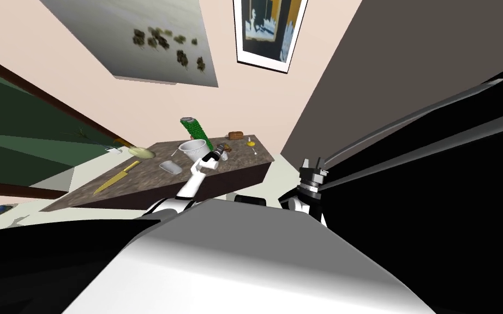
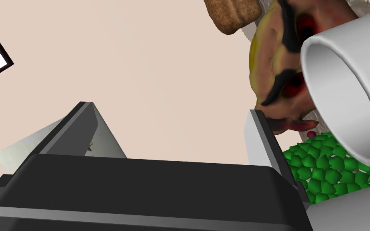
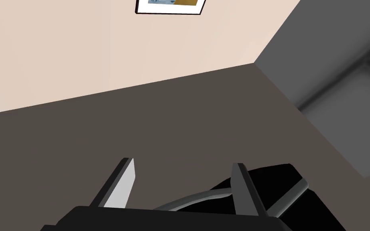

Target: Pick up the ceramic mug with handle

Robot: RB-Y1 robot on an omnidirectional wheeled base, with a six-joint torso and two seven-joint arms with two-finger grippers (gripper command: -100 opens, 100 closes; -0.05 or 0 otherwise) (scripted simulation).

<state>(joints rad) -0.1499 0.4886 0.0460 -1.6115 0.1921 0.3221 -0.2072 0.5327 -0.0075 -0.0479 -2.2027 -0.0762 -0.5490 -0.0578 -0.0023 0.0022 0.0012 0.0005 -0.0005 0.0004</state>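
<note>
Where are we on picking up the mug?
Approach looks done: the left gripper is over the table, open, next to the mug. The mug is outside its fingers, not between them. Still to do: centre on it, close, lift. The right gripper hangs open, unused.

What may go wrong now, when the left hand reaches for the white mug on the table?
1. The mug lies outside the open left hand, beside one finger; closing now would likely catch nothing or push it away.
2. The green bumpy bottle and the brown-yellow mask with red eyes sit close by the mug; a sideways move might knock them.
</note>
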